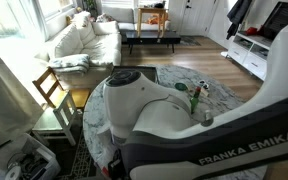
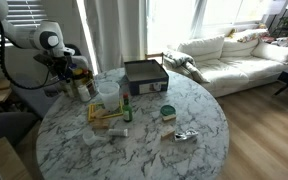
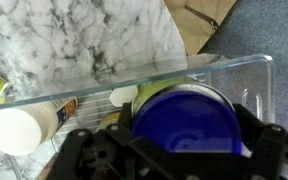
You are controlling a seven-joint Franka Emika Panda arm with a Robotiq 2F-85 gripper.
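Blue lid (image 3: 184, 122) sits right under the end effector (image 3: 169, 150), inside the bin (image 3: 246, 66); jar grabbed.

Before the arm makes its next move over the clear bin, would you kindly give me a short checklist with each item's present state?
1. Gripper above the blue lid: ok.
2. Jaws on the blue-lidded jar, jar held: ok.
3. Jaws straddle the lid on both sides: ok.
4. Clear bin sits fully on the marble table: cannot tell, it is at the edge.
5. White-capped bottle clear of the jaws: ok.
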